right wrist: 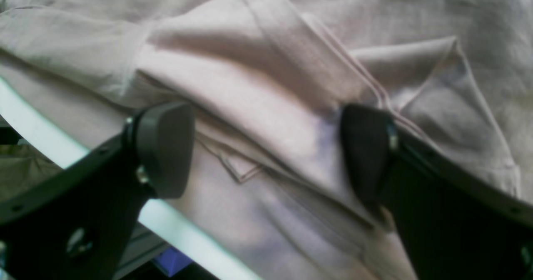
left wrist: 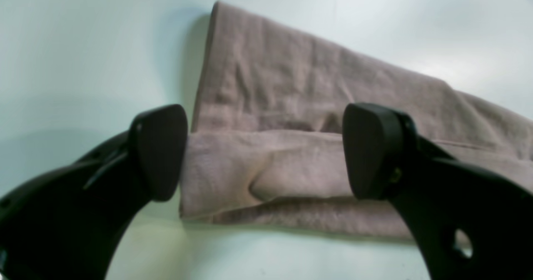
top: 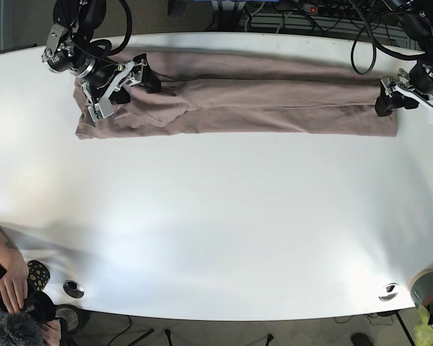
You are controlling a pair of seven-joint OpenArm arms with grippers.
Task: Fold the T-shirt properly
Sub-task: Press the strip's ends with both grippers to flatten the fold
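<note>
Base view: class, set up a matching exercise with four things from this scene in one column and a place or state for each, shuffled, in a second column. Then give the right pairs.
Column 1:
1. T-shirt
2. left gripper
3. right gripper
4. table

Column 2:
A. open, at the shirt's end on the right of the base view
B. white, carrying the garment near its far edge
C. folded into a long pinkish-brown strip
D. open, over bunched fabric at the end on the left of the base view

Pairs: 1-C, 2-A, 3-D, 4-B
</note>
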